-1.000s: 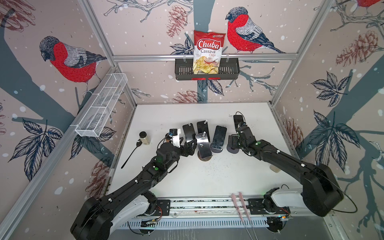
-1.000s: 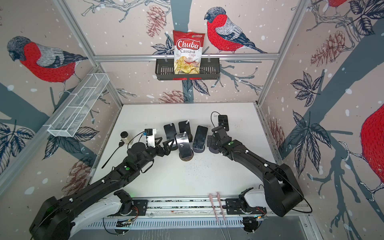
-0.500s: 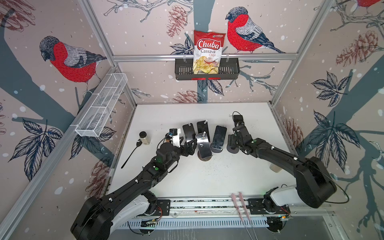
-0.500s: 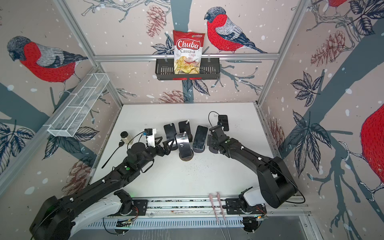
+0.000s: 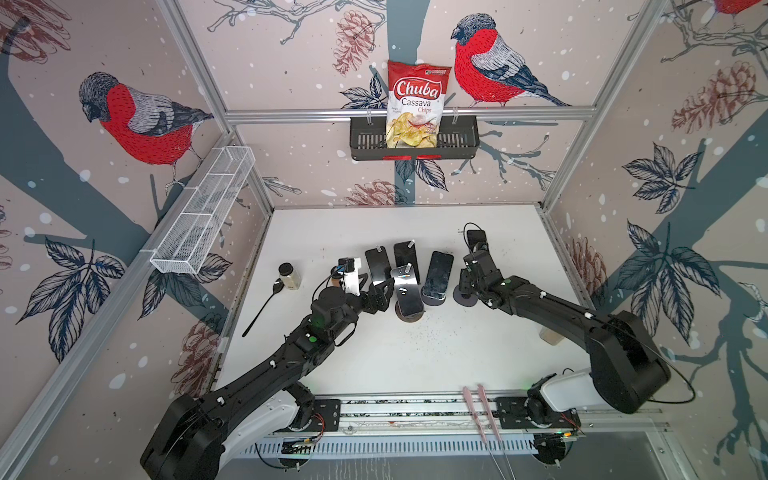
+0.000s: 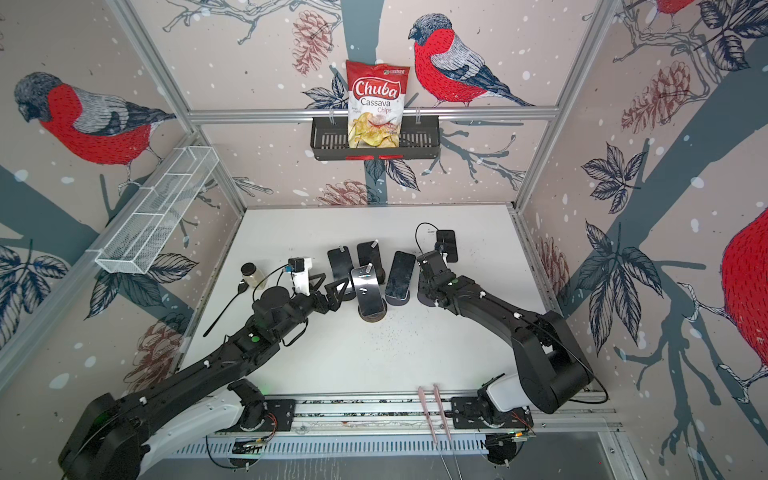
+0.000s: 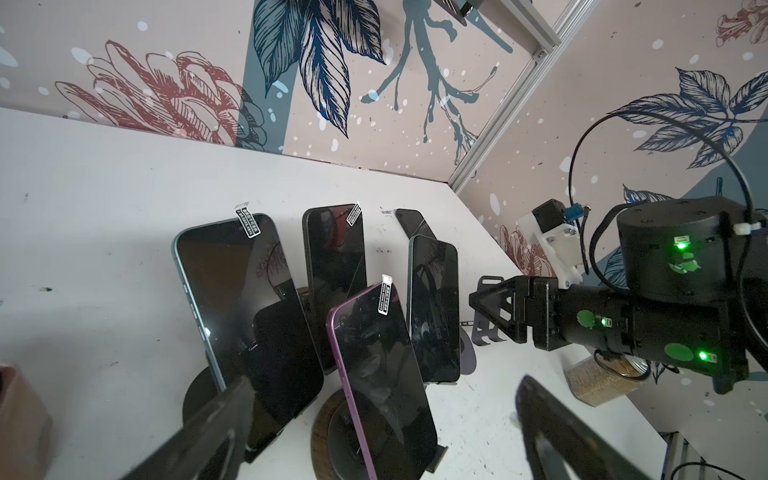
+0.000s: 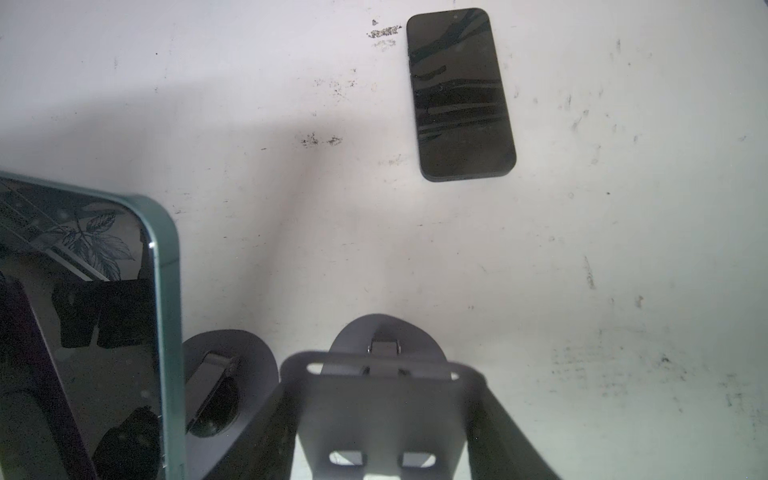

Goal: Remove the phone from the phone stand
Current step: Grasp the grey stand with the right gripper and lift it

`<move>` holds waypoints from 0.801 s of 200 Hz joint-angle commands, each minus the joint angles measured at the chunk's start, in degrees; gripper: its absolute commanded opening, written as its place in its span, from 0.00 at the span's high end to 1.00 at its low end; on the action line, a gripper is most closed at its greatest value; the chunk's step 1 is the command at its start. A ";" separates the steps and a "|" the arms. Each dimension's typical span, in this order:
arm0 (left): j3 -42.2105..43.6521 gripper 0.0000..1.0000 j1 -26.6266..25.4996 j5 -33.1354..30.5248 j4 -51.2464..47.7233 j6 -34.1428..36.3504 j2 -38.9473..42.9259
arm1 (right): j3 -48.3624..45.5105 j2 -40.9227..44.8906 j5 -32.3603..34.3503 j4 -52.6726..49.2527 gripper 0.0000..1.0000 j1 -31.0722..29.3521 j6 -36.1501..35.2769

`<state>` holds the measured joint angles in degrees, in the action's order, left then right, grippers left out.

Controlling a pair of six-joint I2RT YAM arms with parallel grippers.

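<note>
Several dark phones lean on stands in a cluster mid-table. A purple-edged phone point(image 7: 382, 374) rests on a wooden-based stand point(image 5: 409, 316) at the front. My left gripper point(image 7: 382, 384) is open, with both fingers to the left of that phone and not touching it. To its right a teal phone point(image 5: 437, 275) leans on a grey stand. My right gripper point(image 8: 380, 419) is shut on the back plate of an empty grey phone stand point(image 8: 380, 399) beside the teal phone point(image 8: 104, 316). Another phone point(image 5: 476, 240) lies flat on the table behind it.
A small jar point(image 5: 289, 275) and a black spoon point(image 5: 262, 307) lie left of the left arm. Another jar point(image 5: 550, 334) sits under the right arm. Two pink sticks point(image 5: 482, 411) cross the front rail. A chips bag point(image 5: 417, 104) stands in the back basket.
My right gripper's jaws have closed onto the empty grey stand. The left arm and the phones have not moved.
</note>
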<state>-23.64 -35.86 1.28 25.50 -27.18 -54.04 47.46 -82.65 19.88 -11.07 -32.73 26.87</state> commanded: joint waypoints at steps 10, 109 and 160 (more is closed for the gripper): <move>0.22 0.03 0.00 0.03 2.43 0.12 0.24 | 0.52 0.86 2.54 -0.68 0.47 -0.15 -0.39; 0.60 0.03 0.00 -0.18 2.18 0.42 -0.01 | 8.53 0.25 8.52 -2.22 0.47 3.54 -8.81; 0.87 0.03 0.00 -0.82 1.91 0.66 0.53 | 10.54 -3.05 2.20 2.86 0.47 9.02 -10.95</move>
<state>-22.83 -35.86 1.19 25.93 -27.07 -53.89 56.99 -84.40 25.12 -12.69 -25.32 17.98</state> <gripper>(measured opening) 0.974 0.598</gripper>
